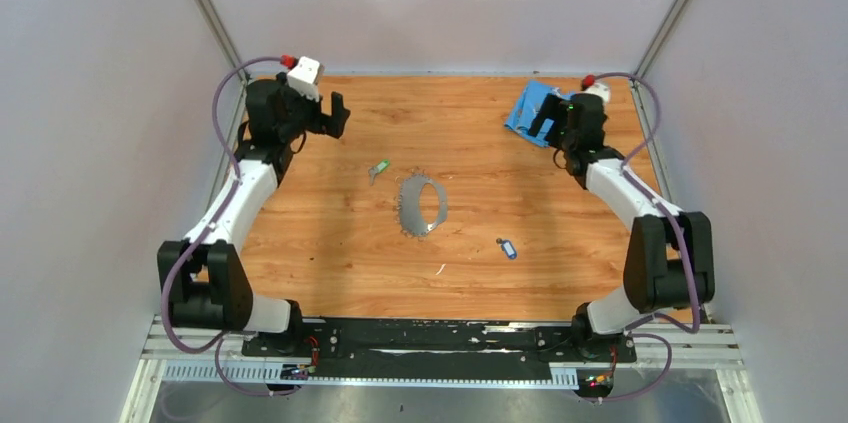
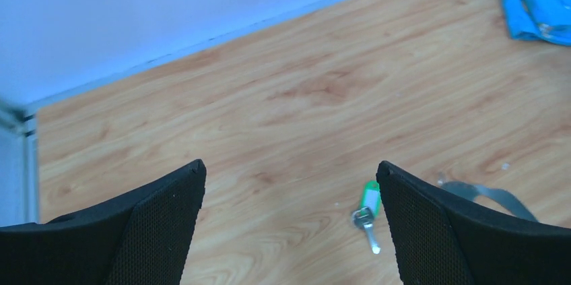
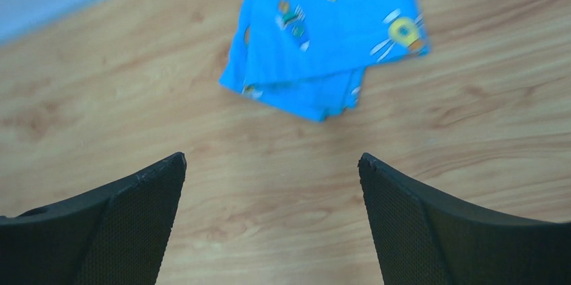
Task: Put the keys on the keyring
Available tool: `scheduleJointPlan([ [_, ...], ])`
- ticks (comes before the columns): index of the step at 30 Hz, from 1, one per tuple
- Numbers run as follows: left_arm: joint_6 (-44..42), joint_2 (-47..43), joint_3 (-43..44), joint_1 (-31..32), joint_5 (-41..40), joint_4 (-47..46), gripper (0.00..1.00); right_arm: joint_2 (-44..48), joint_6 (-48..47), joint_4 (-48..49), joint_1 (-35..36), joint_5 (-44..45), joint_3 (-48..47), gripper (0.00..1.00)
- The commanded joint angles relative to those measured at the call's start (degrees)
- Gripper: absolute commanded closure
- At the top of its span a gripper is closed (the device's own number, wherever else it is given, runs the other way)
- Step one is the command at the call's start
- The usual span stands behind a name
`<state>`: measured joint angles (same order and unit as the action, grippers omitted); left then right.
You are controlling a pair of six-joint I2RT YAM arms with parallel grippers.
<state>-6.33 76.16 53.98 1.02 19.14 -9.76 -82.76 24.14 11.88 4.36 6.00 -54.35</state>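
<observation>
Approach in hand; left gripper (image 2: pixel 289 165) and right gripper (image 3: pixel 271 157) gape wide, empty; next, left should descend onto green key (image 2: pixel 369 199).

Keyring (image 1: pixel 422 205) between two keys (image 1: pixel 379 171)

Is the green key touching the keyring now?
Apart. The top view shows a plain gap between the green key and the keyring, which lies nearer the arms' bases.

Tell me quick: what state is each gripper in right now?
Left gripper: open, holding nothing; the small green-headed metal key lies untouched on the table.
Right gripper: open, holding nothing.
</observation>
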Motion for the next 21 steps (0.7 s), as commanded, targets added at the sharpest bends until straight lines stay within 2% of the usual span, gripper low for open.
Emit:
scheduleJointPlan([
  [1, -3.55, 9.85, 10.90, 4.98, 6.49, 27.48, 0.00, -4.50, -5.11, -13.99, 8.90, -0.52, -5.77, 0.00],
  [6, -2.18, 20.53, 18.99, 11.82, 6.14, 28.44, 0.00, -3.04, -8.46, -12.42, 15.92, -1.40, -2.69, 0.05],
  [13, 3.26, 32.69, 26.83, 17.76, 5.84, 28.00, 0.00, 1.28, -9.69, -11.12, 18.08, -4.48, 1.90, 0.04],
  [18, 8.27, 36.17, 26.71, 19.86, 3.57, 24.71, 0.09, 2.43, -10.58, -11.67, 17.99, -4.31, 3.18, 0.04],
  [21, 9.11, 37.05, 26.34, 21.14, 3.84, 24.07, 0.19, 2.14, -10.69, -11.63, 18.02, -4.55, 3.44, 0.05],
])
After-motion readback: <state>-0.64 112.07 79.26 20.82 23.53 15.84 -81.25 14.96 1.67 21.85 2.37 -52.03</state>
